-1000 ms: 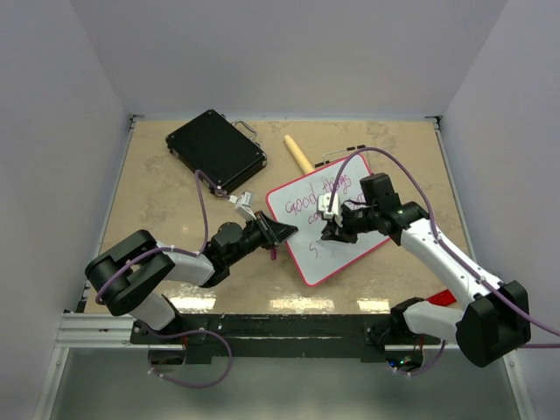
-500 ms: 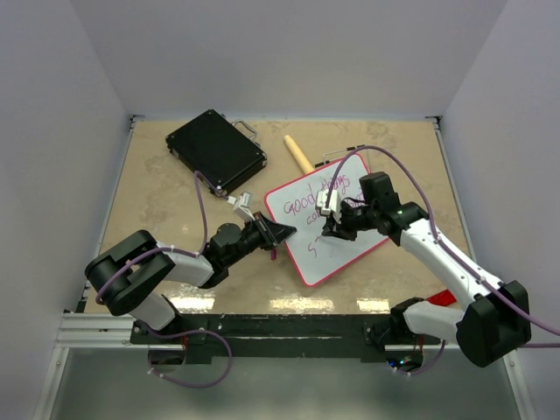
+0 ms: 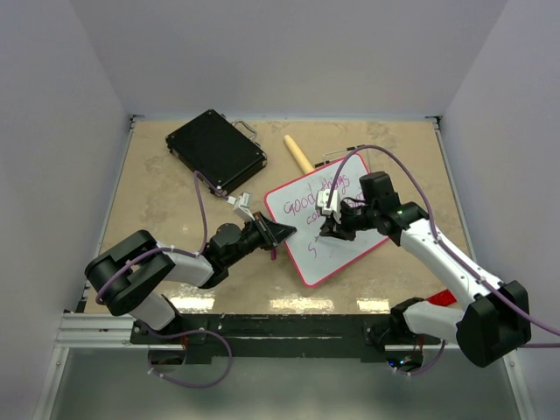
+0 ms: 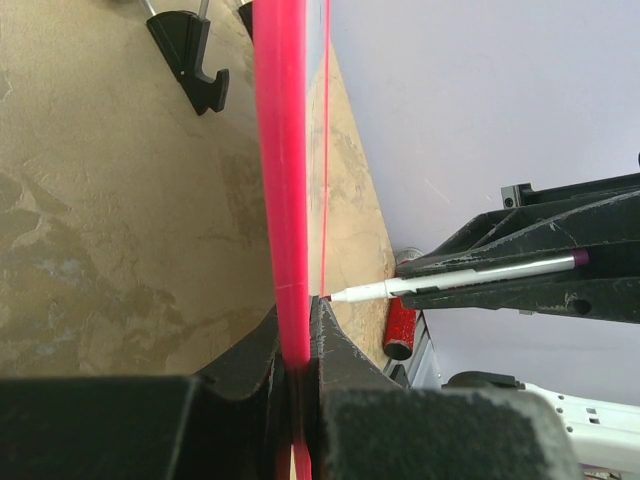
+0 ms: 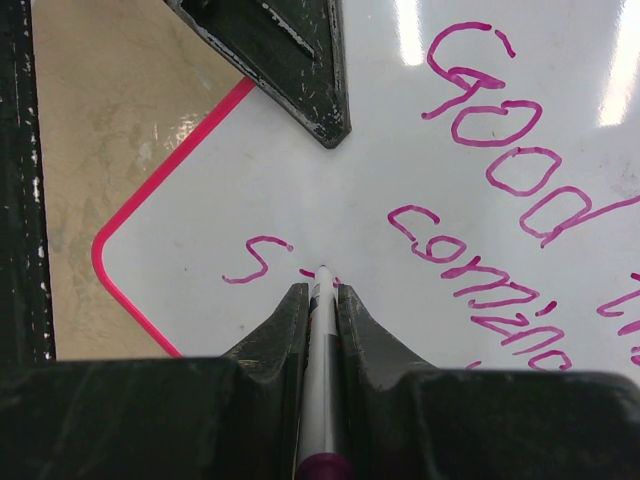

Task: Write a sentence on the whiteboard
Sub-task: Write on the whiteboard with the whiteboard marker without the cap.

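The whiteboard point(image 3: 350, 238) with its red-pink rim lies tilted mid-table. My left gripper point(image 3: 280, 234) is shut on its left edge, and the rim point(image 4: 282, 150) runs between my jaws point(image 4: 297, 330). My right gripper point(image 3: 331, 229) is shut on a white marker point(image 5: 320, 340) with a purple end. The marker's tip touches the board point(image 5: 250, 170) on the third line. The sentence point(image 5: 470, 262) in pink-purple reads "Good th…", "coming", then "S" with a short stroke beside it. The marker also shows in the left wrist view point(image 4: 450, 280).
A black hard case point(image 3: 215, 150) lies at the back left. A tan cylinder point(image 3: 298, 154) lies behind the board. A red object point(image 3: 444, 297) sits by the right arm's base. White walls enclose the table on three sides.
My right gripper and the marker have shifted slightly over the board's third line. My left gripper still holds the board's edge in the same place.
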You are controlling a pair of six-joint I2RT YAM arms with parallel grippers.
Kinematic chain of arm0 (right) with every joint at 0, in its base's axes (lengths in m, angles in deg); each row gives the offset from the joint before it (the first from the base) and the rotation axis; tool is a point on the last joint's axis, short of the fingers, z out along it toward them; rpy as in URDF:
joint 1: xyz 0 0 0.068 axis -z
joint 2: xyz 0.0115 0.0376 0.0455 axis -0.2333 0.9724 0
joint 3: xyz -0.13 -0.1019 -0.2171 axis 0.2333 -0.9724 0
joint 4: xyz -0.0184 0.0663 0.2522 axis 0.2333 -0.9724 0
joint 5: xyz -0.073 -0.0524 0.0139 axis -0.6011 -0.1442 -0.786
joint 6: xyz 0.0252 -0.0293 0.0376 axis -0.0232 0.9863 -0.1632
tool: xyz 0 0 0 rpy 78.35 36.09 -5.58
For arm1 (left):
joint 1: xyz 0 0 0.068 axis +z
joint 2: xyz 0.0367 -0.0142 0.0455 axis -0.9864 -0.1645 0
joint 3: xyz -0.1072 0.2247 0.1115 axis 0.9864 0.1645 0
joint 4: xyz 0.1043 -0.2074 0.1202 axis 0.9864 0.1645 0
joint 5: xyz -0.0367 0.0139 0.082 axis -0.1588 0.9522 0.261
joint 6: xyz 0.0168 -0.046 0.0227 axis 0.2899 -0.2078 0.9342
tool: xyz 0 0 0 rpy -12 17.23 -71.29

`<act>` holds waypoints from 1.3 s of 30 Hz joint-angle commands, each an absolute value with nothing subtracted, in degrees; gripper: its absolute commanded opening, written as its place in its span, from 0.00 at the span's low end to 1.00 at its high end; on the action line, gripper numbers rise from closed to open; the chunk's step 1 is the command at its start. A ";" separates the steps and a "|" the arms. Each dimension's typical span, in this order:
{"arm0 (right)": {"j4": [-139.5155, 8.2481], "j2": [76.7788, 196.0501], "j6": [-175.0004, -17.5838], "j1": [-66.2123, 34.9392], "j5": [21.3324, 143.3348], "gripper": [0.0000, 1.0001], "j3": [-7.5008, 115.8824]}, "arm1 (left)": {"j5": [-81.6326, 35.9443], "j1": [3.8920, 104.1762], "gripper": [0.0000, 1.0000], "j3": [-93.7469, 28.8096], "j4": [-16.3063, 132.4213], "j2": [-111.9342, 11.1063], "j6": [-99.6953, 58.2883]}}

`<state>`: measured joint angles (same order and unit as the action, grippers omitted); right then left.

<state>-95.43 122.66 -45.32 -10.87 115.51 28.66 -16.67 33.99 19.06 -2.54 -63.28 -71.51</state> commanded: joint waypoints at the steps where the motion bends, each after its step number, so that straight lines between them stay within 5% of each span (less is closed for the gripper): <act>1: -93.08 122.83 -45.97 -11.03 117.50 0.00 29.27 | -15.55 33.95 0.00 19.05 -9.98 -62.19 -69.24; 39: -102.83 123.45 -38.33 -13.14 112.66 0.00 27.16 | -15.99 33.95 0.00 18.43 -9.36 -61.93 -69.07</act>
